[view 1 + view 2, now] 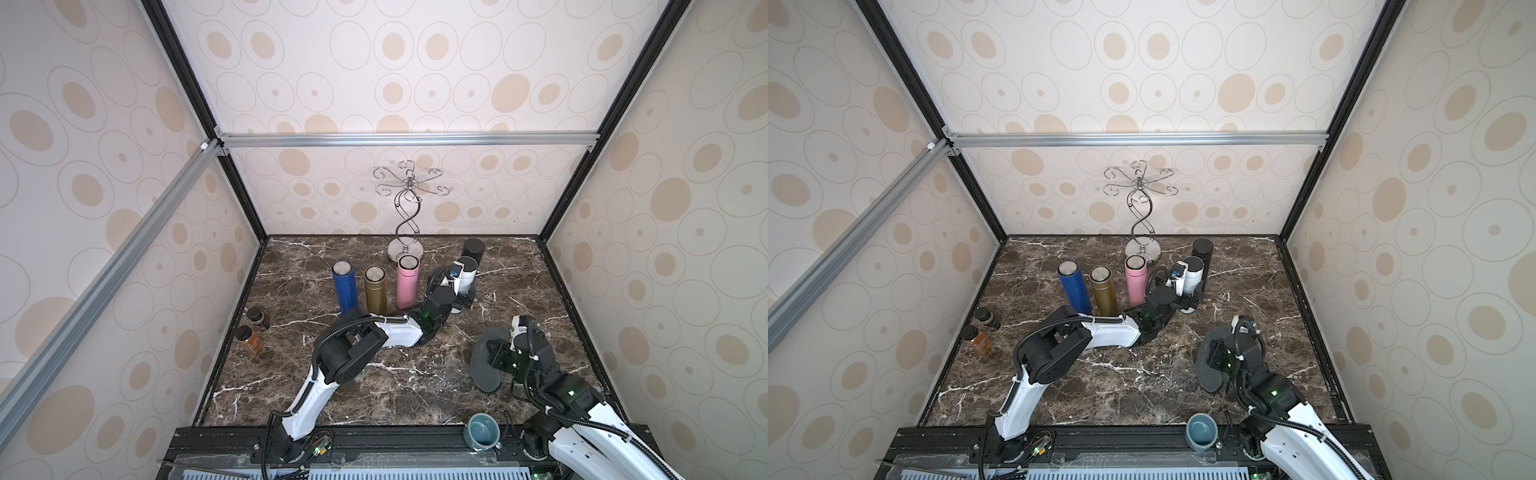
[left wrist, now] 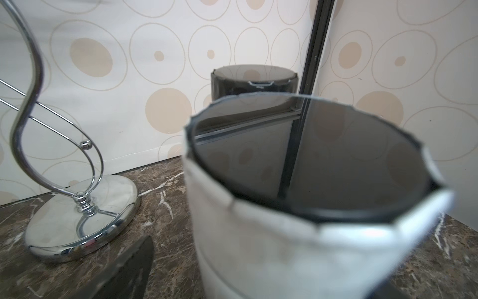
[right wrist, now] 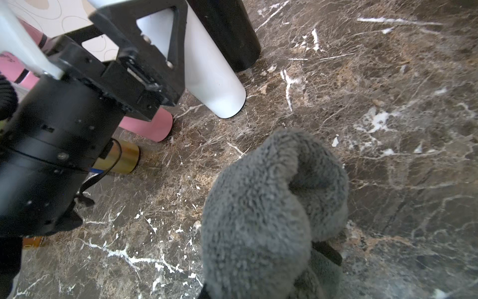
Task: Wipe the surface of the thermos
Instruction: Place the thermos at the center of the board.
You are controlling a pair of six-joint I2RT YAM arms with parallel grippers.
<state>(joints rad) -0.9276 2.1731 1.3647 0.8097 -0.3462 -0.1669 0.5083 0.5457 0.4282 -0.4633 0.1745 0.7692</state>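
A white thermos (image 1: 466,277) (image 1: 1192,274) stands upright on the marble table at the back right, close in front of a black thermos (image 1: 473,248). My left gripper (image 1: 460,298) (image 1: 1187,300) is open around the white thermos's upper body. In the left wrist view the thermos (image 2: 284,246) fills the space between the jaws, and one dark finger (image 2: 129,271) stands clear of it. My right gripper (image 1: 498,354) (image 3: 271,271) is shut on a grey fluffy cloth (image 1: 482,370) (image 3: 258,207), nearer the front and apart from the thermos (image 3: 214,77).
Blue (image 1: 345,289), gold (image 1: 375,291) and pink (image 1: 406,282) thermoses stand in a row left of the white one. A chrome hook stand (image 1: 406,249) is behind them. Two brown jars (image 1: 249,338) sit at the left edge, a teal cup (image 1: 483,430) at the front rail.
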